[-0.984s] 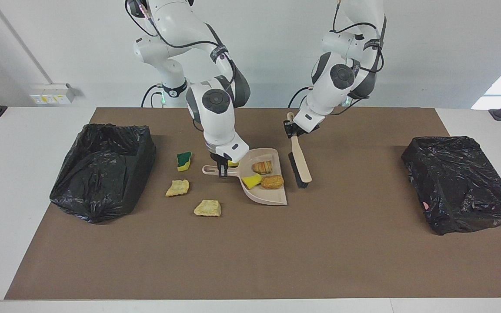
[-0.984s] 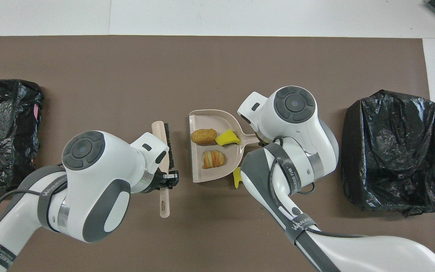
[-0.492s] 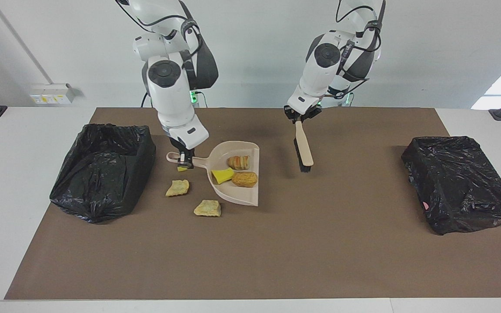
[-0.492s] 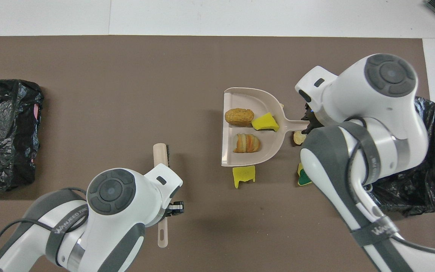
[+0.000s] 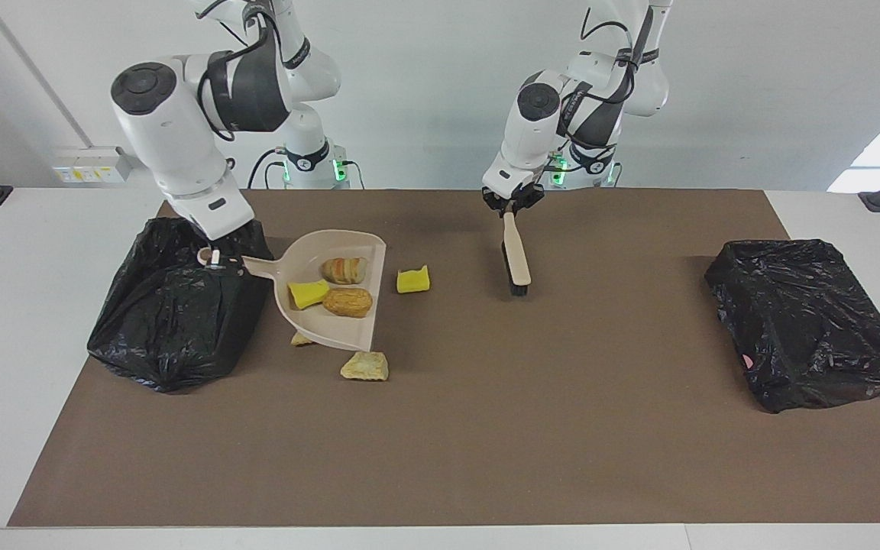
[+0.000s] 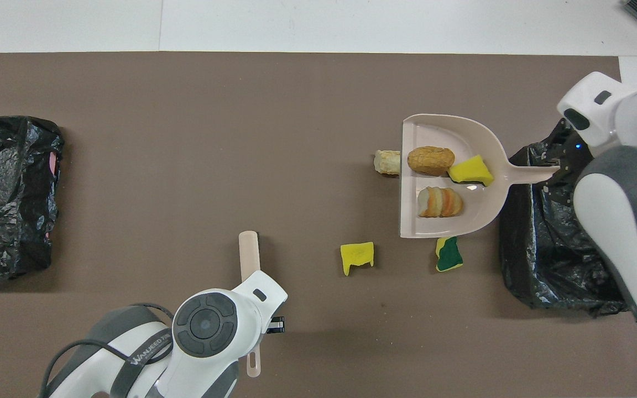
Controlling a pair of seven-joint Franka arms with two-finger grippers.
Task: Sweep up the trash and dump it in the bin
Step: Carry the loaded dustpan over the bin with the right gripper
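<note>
The only writing I can make out is the maker's name printed on the arm's dark strap near the left arm's elbow, in the overhead view – it begins "WANJEED", the rest too small to read.

The right gripper (image 5: 213, 260) is clamped on the handle of the beige dustpan (image 5: 356, 248), holding it in the air with the handle end over the black-lined bin (image 5: 173, 305) at the right arm's end of the table. In the pan lie three pieces of the trash: a striped orange-and-cream chunk (image 5: 344, 270), an orange-brown chunk (image 5: 347, 302) and a yellow chunk (image 5: 308, 293). More trash lies on the brown mat (image 5: 486, 428): a yellow piece (image 5: 413, 280) beside the pan toward the left arm's end, a pale beige piece (image 5: 364, 367) farther from the robots than the pan, another beige scrap (image 5: 302, 338) peeping from under the pan's edge, and a green-and-yellow piece (image 6: 449, 254) that shows only from overhead – the raised pan hides it from across the table.

The left gripper (image 5: 512, 204) is shut on the handle of the brush (image 5: 516, 260), which hangs bristles-down above the mat, well apart from the pan. A second black-lined bin (image 5: 807, 321) sits at the left arm's end of the table.
</note>
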